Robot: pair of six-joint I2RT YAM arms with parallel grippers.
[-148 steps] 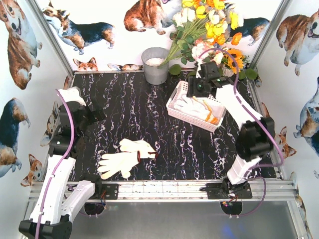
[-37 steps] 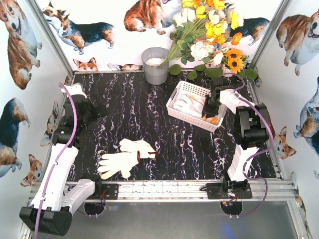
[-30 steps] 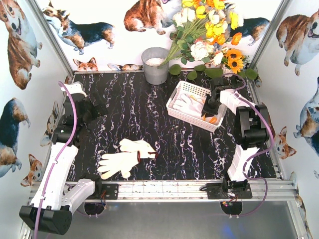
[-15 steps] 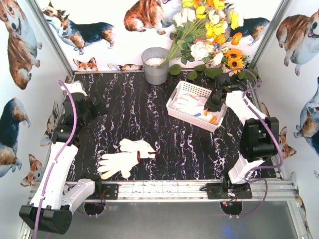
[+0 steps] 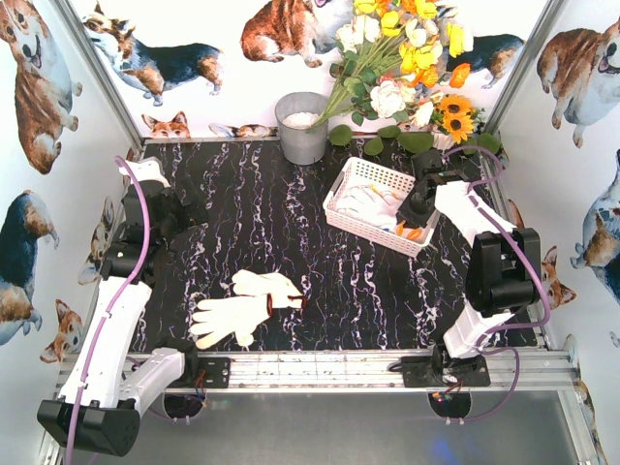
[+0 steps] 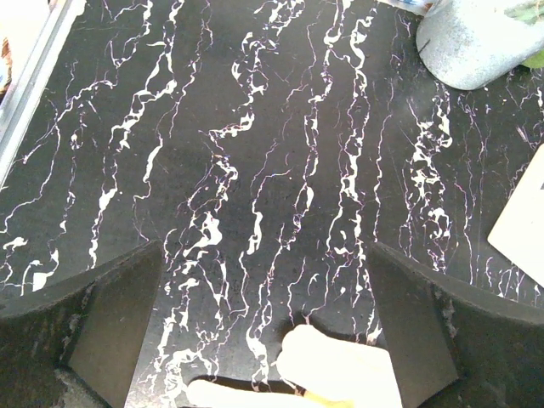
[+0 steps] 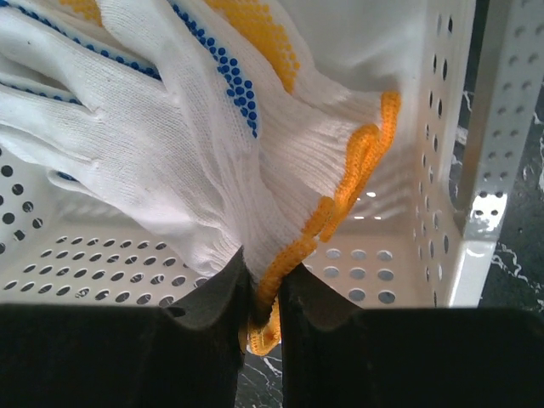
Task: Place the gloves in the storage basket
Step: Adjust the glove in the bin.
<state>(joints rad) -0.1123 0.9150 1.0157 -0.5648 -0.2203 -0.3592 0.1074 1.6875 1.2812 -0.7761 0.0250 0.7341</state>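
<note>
Now we note the right gripper (image 7: 262,297) has moved down over the white perforated plastic basket (image 7: 476,127), and closed, pinching the orange-cuffed white knit glove (image 7: 170,144) inside it, unreleased, while the left gripper (image 6: 263,340) gapes idle and two cream knit gloves (image 5: 242,305) wait outside.

No readable text, label, brand, number or sign shows on anything in any view.

Between the matt black fingers (image 7: 204,348) of the right gripper (image 7: 262,293), the gloves (image 7: 170,144) are soft knit cloth; around them the storage basket (image 7: 442,127) is smooth, faintly glossy white plastic. Under the left gripper (image 6: 263,331), the bench (image 6: 255,127) is matt, marble-veined black.
</note>
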